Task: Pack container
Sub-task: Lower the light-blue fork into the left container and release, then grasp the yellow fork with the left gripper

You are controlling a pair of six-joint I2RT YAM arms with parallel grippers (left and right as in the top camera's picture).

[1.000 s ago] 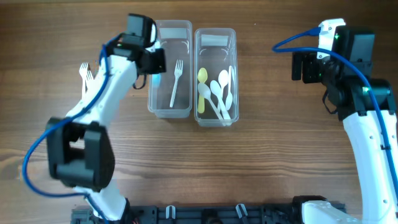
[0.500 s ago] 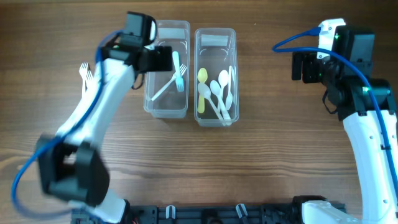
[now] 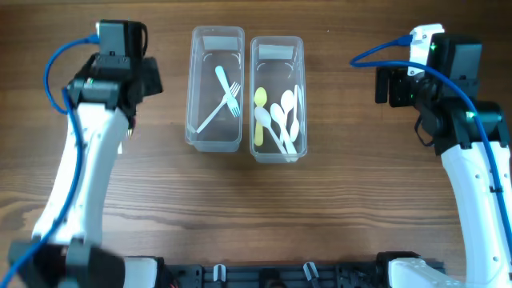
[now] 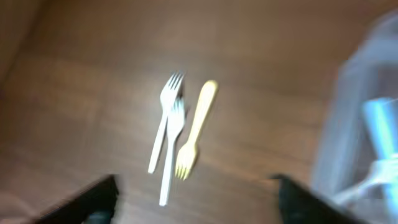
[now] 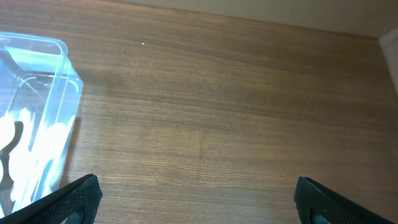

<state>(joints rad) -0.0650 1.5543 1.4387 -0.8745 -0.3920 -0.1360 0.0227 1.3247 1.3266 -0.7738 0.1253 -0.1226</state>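
Two clear containers stand side by side at the back. The left container (image 3: 194, 120) holds a white fork and a light blue fork. The right container (image 3: 298, 48) holds several white spoons (image 3: 285, 116) and a yellow one. My left gripper (image 3: 128, 80) hangs left of the containers, open and empty (image 4: 199, 211). Just ahead of it on the table lie two white forks (image 4: 166, 134) and a yellow fork (image 4: 196, 127); the left wrist view is blurred. My right gripper (image 3: 392, 86) is open over bare wood (image 5: 199, 205), right of the spoon container (image 5: 62, 87).
The left container's wall (image 4: 367, 137) fills the right side of the left wrist view. In the overhead view my left arm (image 3: 84, 168) covers the loose forks. The arm bases stand along the front edge.
My left gripper let a light blue fork go into the left container and opened. The arm then swung left, away from the container, to above the loose forks. The right arm stayed still.
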